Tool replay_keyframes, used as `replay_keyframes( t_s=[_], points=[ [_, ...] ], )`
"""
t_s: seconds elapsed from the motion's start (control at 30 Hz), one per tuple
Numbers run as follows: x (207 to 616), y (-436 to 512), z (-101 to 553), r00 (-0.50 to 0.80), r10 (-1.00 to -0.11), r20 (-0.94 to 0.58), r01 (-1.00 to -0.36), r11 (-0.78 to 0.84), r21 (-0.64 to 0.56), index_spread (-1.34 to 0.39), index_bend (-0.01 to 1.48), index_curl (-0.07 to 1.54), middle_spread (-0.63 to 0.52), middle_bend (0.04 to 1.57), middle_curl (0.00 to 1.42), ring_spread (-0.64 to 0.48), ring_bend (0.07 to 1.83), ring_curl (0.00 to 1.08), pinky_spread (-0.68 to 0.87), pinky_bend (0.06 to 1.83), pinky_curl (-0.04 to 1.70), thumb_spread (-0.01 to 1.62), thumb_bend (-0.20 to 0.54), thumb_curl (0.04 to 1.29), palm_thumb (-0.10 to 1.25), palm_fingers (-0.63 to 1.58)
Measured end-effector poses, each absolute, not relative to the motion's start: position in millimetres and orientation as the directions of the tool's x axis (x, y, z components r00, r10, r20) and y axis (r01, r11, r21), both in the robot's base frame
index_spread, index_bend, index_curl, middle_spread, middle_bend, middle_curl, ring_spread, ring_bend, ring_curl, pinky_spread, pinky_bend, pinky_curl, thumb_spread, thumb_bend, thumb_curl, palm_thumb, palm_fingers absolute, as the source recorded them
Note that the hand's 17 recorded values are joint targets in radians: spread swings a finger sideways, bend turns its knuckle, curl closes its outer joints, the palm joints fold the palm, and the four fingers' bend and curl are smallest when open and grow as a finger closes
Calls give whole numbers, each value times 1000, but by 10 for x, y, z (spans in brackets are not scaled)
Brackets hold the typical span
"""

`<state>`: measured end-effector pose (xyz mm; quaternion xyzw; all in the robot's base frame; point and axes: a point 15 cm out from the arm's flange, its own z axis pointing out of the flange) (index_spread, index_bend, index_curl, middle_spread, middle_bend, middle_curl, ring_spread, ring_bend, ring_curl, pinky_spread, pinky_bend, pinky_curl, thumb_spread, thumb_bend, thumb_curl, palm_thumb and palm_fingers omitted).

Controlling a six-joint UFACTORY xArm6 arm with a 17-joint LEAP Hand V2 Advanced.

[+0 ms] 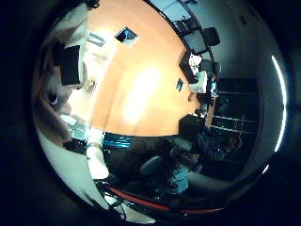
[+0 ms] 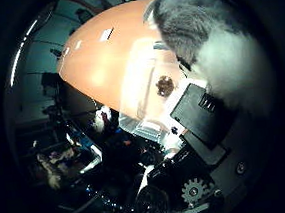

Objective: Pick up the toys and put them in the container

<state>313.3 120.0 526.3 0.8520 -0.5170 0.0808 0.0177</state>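
The thumb side palm view shows our hand curled around a grey-and-white plush toy (pressed close); we keep squeezing until over the container.

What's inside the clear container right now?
One small brown toy lies in the clear container on the orange table. A grey and white plush toy near the palm covers the container's far side.

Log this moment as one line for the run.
hand: holding grey and white plush toy | position: above clear container on orange table | toy not released
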Motion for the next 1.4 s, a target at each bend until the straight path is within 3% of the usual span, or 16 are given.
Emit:
replay_keyframes(
  t_s=[0.53,0.7,0.8,0.93,1.0,1.03,1.17,1.23,1.4],
  points=[
    [3051,1651,5286,519,-842,148,-842,-534,-80,-341,880,1129,-233,1159,1099,-263,1309,870,-219,1192,1064,750,-21,772,1076,997],
    [3066,1655,5309,517,-843,148,-841,-533,-94,-344,835,1099,-238,1101,1072,-258,1295,840,-233,1149,1030,1033,-32,651,898,1038],
    [3056,1654,5322,519,-842,148,-839,-535,-98,-368,574,1004,-248,1010,965,-267,1192,734,-347,1015,895,1159,-34,486,715,971],
    [3043,1661,5332,527,-837,145,-834,-542,-100,-424,173,840,-270,861,868,-287,1167,664,-404,954,818,1168,-33,376,593,654],
    [3031,1679,5324,532,-836,135,-832,-546,-98,-434,171,778,-274,806,835,-286,1126,646,-325,896,820,1160,-32,342,552,467],
    [3020,1693,5322,535,-835,128,-831,-548,-98,-428,168,722,-253,737,794,-263,1044,613,-214,872,817,1146,-34,322,517,310],
    [2976,1723,5332,547,-830,109,-824,-557,-100,-416,182,581,-160,541,664,-155,877,518,112,866,782,1121,-29,285,456,138],
    [2965,1717,5347,547,-830,108,-824,-557,-105,-409,179,513,-109,478,597,-81,811,467,272,849,742,1112,-25,274,438,133],
    [2951,1708,5379,546,-831,107,-823,-556,-116,-397,174,425,-63,435,514,-14,752,406,429,778,660,1099,-22,262,430,165]
  ],
)
